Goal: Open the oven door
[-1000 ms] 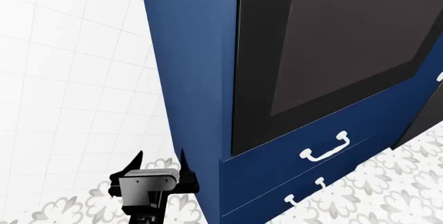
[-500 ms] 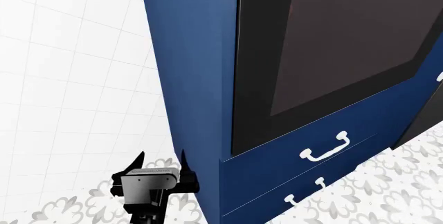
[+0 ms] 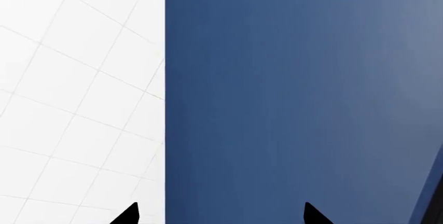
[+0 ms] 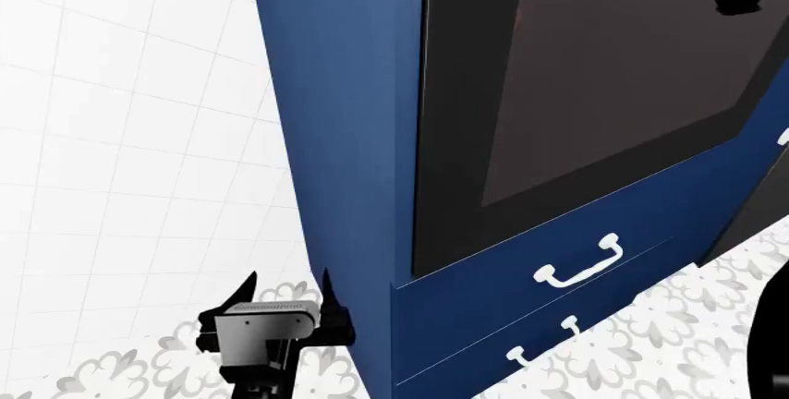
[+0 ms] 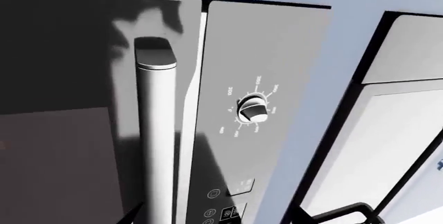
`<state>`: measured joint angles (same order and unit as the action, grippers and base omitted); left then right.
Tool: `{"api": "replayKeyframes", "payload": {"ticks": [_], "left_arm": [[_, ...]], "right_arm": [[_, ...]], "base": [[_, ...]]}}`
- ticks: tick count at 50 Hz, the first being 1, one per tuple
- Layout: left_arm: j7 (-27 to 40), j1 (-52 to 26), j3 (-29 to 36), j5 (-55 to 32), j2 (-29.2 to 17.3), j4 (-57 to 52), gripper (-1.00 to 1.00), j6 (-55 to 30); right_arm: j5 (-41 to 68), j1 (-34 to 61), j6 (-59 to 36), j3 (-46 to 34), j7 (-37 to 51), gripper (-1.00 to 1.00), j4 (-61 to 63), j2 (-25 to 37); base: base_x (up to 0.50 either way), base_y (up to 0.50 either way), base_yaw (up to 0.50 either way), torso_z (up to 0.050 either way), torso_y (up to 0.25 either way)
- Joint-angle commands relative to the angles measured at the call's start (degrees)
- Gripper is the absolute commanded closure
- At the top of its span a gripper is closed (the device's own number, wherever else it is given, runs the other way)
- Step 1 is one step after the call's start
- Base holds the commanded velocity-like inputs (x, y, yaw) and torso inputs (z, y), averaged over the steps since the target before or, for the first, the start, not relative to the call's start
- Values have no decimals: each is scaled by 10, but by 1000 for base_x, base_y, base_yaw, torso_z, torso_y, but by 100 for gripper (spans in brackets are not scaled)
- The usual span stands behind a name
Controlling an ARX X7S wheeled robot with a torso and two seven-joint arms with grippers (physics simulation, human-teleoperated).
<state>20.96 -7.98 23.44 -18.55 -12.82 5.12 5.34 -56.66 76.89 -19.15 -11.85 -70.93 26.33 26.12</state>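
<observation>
Showing one oven door (image 4: 592, 94), two drawers (image 4: 542, 274), left tool (image 4: 286, 293) spread, empty, right tool's state unclear.

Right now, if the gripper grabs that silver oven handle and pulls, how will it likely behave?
The handle looks like a smooth, rounded metal bar, so it is probably stiff but may slip in a loose grip. The oven door is a big glass-fronted panel, likely heavy, so it should swing rather than flex.

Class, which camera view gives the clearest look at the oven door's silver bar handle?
The right wrist view: the silver bar handle fills it close up, in front of the oven door, beside the control knob. The head view shows the door's dark window but no handle. The left wrist view shows only navy cabinet side and white wall.
</observation>
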Motion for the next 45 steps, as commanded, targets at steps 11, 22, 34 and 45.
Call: {"api": "replayKeyframes", "payload": {"ticks": [11,22,34,45], "left_arm": [[11,9,3,-6,-7,-23,-100,-11],[13,9,7,-6,-8,-22,-100,-10],[13,5,7,-11,-8,-17,-100,-9],[10,17,2,-20,-4,16,-100,11]], "right_arm": [[29,-11,0,-13,47,-100,-67,-32],[33,-11,-2,-14,57,-100,-85,-33],[49,6,25,-24,110,-100,-165,-38],[72,44,86,-58,176,-100,-300,-51]], "base": [[0,0,0,0,0],[0,0,0,0,0],[0,0,0,0,0],[0,0,0,0,0]]}}
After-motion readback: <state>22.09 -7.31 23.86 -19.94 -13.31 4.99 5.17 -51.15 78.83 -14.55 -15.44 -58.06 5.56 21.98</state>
